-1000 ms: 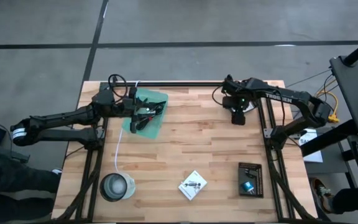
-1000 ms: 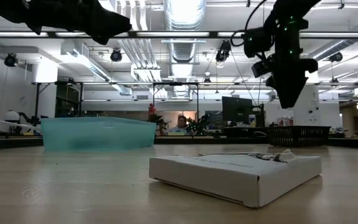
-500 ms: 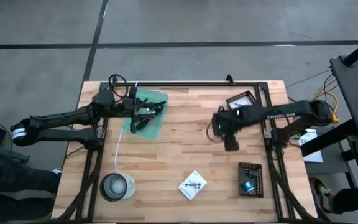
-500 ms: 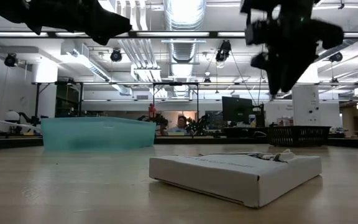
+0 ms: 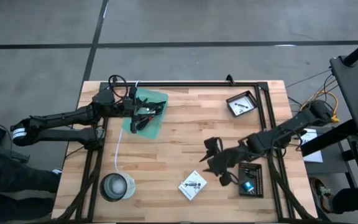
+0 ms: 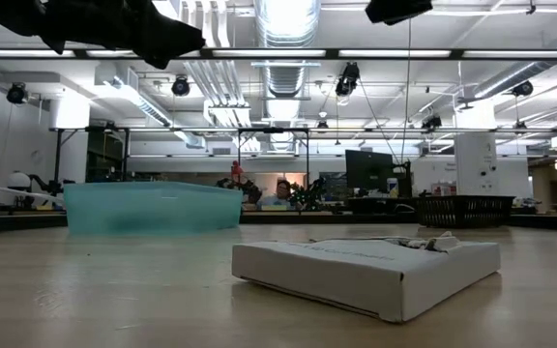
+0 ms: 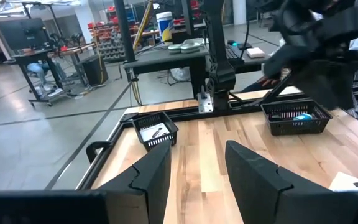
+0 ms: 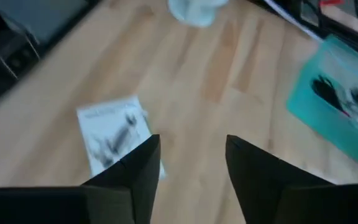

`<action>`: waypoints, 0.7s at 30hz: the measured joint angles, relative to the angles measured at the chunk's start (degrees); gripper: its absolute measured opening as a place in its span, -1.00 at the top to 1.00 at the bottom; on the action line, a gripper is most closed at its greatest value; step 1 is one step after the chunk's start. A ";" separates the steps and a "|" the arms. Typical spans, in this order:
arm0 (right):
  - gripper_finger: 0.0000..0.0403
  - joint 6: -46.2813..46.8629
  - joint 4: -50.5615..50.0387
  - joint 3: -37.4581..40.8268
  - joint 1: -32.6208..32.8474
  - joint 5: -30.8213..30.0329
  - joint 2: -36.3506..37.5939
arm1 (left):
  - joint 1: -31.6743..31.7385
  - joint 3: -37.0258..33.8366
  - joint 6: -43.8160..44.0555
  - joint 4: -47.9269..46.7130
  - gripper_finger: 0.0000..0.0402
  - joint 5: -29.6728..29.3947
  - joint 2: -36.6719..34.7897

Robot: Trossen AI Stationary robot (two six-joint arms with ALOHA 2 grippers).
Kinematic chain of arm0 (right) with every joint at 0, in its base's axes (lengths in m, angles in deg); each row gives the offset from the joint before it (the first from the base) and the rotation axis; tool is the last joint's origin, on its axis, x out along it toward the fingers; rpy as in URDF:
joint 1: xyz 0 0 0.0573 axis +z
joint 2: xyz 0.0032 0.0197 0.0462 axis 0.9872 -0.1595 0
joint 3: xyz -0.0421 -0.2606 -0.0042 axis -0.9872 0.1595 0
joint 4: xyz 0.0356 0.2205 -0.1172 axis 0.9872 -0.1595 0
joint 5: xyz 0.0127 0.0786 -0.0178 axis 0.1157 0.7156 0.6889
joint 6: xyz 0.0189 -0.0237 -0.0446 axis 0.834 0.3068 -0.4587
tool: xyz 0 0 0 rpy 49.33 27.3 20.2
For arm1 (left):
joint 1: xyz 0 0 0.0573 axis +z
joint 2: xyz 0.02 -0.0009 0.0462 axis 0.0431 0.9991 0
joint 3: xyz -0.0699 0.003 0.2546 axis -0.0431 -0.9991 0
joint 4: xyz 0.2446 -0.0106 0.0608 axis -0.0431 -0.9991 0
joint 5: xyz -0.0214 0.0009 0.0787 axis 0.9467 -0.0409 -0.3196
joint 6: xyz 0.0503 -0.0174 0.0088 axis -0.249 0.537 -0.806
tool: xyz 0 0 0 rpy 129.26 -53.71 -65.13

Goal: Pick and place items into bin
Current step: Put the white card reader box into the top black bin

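Observation:
One white printed packet [image 5: 193, 185] lies flat on the table near its near edge, and shows in the right wrist view [image 8: 114, 134] and the low view [image 6: 366, 271]. My right gripper [image 5: 214, 158] hangs open just right of and above it, touching nothing [image 8: 191, 168]. The teal bin [image 5: 145, 112] sits at the far left, with bundled black cable [image 5: 146, 113] inside. My left gripper [image 5: 140, 113] hovers open over the bin [image 7: 197, 174], empty. The other packet lies in the far right tray.
A black mesh tray [image 5: 241, 102] stands at the far right with the other packet in it. A second tray [image 5: 250, 178] near the right edge holds a blue thing. The round silvery bowl [image 5: 117, 186] sits at the near left, with the long white cord [image 5: 118, 149] beside it.
My right gripper has swung from over the far right tray toward the table's near edge and leftward, ending beside the white packet. The far right tray, covered before, now shows. My left arm has kept still.

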 joint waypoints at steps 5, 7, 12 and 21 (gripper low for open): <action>-0.03 2.24 5.90 0.02 4.06 -0.04 -4.42 | 0.00 0.00 0.11 -0.07 0.32 -0.02 -0.02; -0.11 3.51 5.42 -0.85 5.11 0.01 -7.07 | 0.00 0.00 0.17 -0.24 0.32 -0.02 -0.11; -0.19 7.94 5.22 -4.36 6.90 -0.03 -14.33 | 0.00 0.00 0.22 -0.64 0.32 -0.03 -0.61; -0.11 8.76 -11.23 -16.05 9.24 0.62 -26.91 | 0.00 -0.02 0.33 -1.49 0.32 -0.02 -1.18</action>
